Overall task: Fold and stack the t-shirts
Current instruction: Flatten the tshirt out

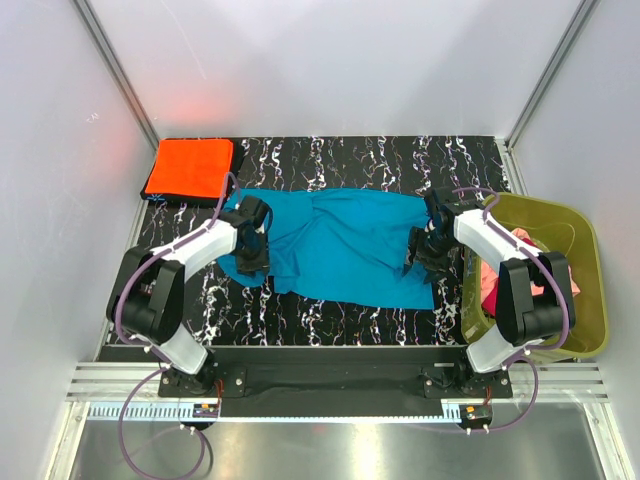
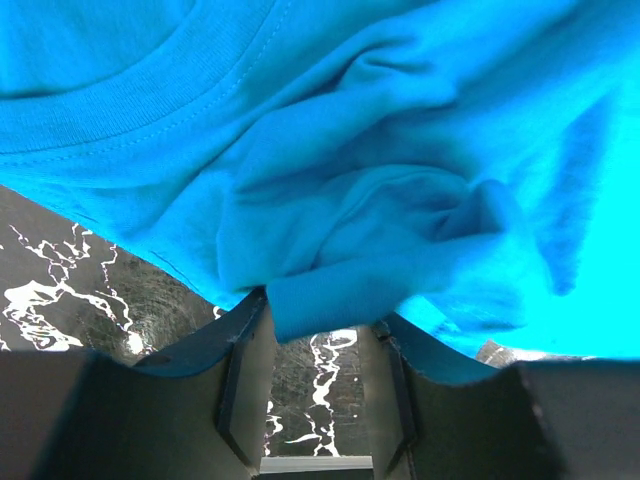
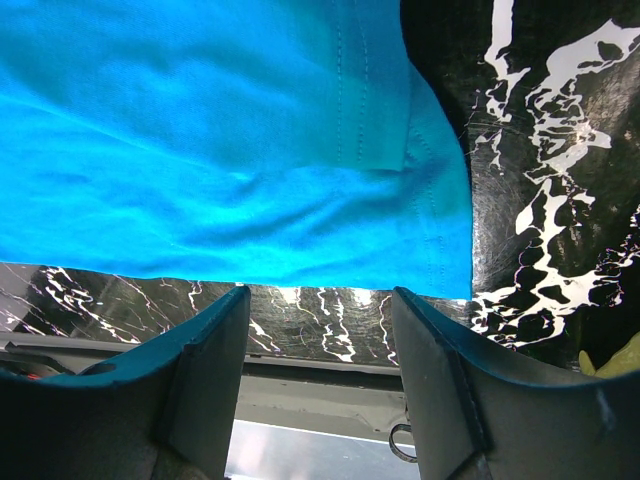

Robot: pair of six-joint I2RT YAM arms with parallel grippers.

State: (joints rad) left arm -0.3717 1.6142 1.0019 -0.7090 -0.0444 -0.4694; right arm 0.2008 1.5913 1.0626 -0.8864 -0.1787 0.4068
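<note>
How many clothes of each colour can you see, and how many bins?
Blue shirt: 1
Orange shirt: 1
Pink cloth bundle in the bin: 1 (how many shirts it holds cannot be told)
Green bin: 1
Total: 4

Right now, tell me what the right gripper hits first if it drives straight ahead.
Most likely the teal-blue t-shirt, whose hemmed edge lies just ahead of the open right gripper; depth is unclear, so it might touch the table first.
</note>
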